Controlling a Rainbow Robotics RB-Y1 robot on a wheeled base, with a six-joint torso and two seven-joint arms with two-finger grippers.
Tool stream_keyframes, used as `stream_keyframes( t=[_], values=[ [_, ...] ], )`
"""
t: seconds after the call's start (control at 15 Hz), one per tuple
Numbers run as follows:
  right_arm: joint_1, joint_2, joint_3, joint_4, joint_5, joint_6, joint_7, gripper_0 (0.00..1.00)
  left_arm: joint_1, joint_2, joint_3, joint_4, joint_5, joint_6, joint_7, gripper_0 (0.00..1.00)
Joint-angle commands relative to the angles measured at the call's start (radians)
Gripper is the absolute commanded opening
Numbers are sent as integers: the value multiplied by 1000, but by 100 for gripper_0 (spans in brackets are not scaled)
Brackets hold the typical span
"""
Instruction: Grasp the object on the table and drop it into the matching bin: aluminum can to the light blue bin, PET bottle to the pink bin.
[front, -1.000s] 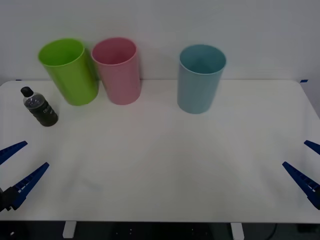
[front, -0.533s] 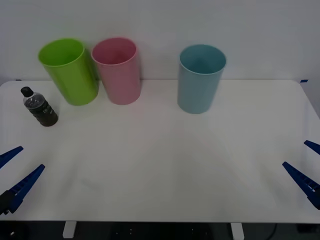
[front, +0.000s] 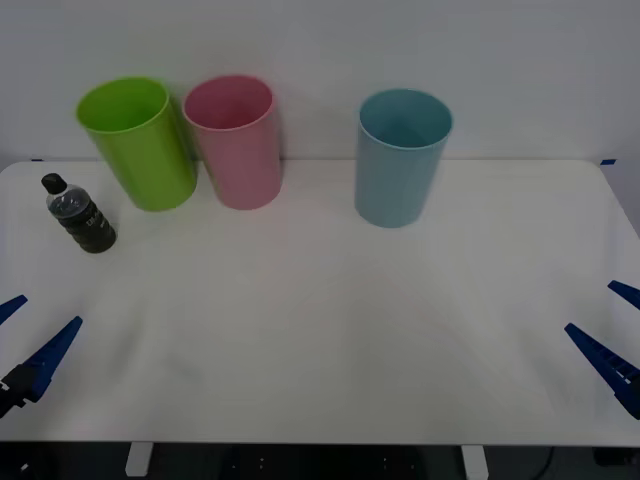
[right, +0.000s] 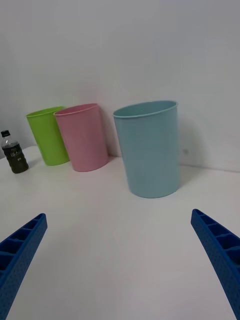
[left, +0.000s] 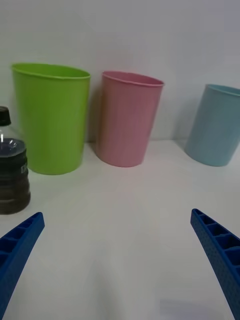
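Observation:
A small dark PET bottle (front: 80, 214) with a black cap stands upright on the white table (front: 330, 330) at its far left, in front of the lime green bin. The pink bin (front: 236, 140) stands at the back, right of the green one, and the light blue bin (front: 400, 156) farther right. My left gripper (front: 22, 338) hangs open at the table's front left corner, well short of the bottle (left: 11, 165). At the front right edge my right gripper (front: 612, 330) is open, far from everything. Both wrist views show the bins (right: 82, 137) (left: 129, 119) ahead.
A lime green bin (front: 140, 140) stands beside the pink one at the back left, close behind the bottle. A white wall runs behind the bins. Bare tabletop stretches between the grippers and the bins.
My left gripper has drawn back toward the front left corner of the table, lower and farther left in the front view. The right gripper, the bottle and the bins have not moved.

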Motion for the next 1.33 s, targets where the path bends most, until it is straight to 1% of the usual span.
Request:
stream_keyframes(
  t=[0.07, 0.27, 0.67, 0.93, 1.33],
  values=[
    [0, 0, 0, 0, 0, 0, 0, 100, -6, -1, -3, 1, -70, 75, -8, 100],
    [0, 0, 0, 0, 0, 0, 0, 100, -21, 1, -10, 33, -104, 141, -9, 100],
    [0, 0, 0, 0, 0, 0, 0, 100, -144, -1, 2, 216, -98, 165, -24, 100],
    [0, 0, 0, 0, 0, 0, 0, 100, -224, -1, -3, 300, -83, 197, -21, 100],
    [0, 0, 0, 0, 0, 0, 0, 100, -363, -1, -21, 427, -83, 247, -29, 100]
  ],
)
